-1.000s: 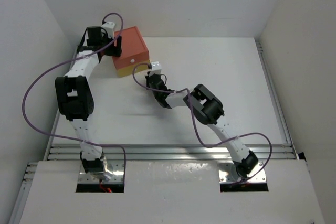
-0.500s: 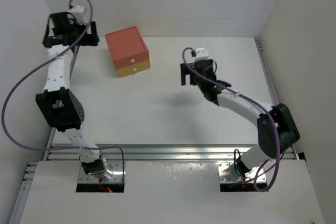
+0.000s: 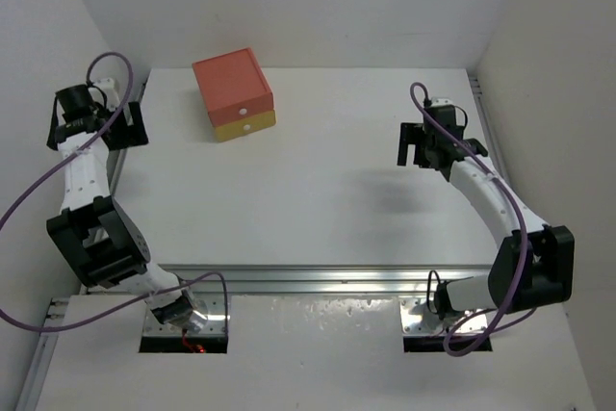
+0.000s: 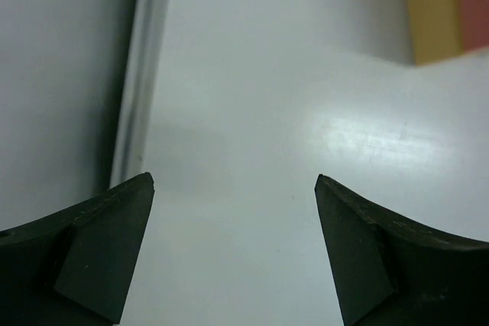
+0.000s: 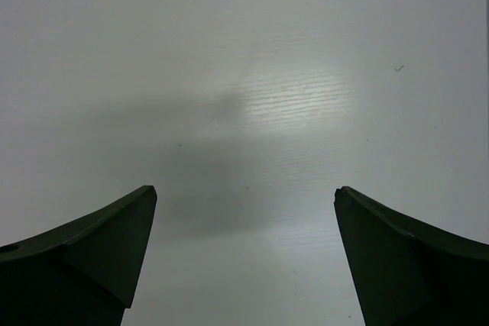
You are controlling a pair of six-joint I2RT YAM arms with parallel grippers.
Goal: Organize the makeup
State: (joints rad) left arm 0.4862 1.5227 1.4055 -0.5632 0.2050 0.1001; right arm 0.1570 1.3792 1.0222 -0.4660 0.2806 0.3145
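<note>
Top external view: the white bench point(image 3: 318, 199) fills the middle. The left arm point(image 3: 77, 175) reaches along its 9 o'clock edge, and the right arm point(image 3: 491, 199) bends toward 3 o'clock. An orange-and-yellow drawer box point(image 3: 234, 95) sits at about 11 o'clock, its drawer fronts flush, well apart from both arms. The left gripper point(image 4: 233, 181) hangs over the bench just beside the edge rail point(image 4: 141, 74), fingers spread wide and holding nothing. A corner of the drawer box shows at its 1 o'clock. The right gripper point(image 5: 244, 188) is likewise spread and empty above the bench. The makeup cannot be seen in any view.
</note>
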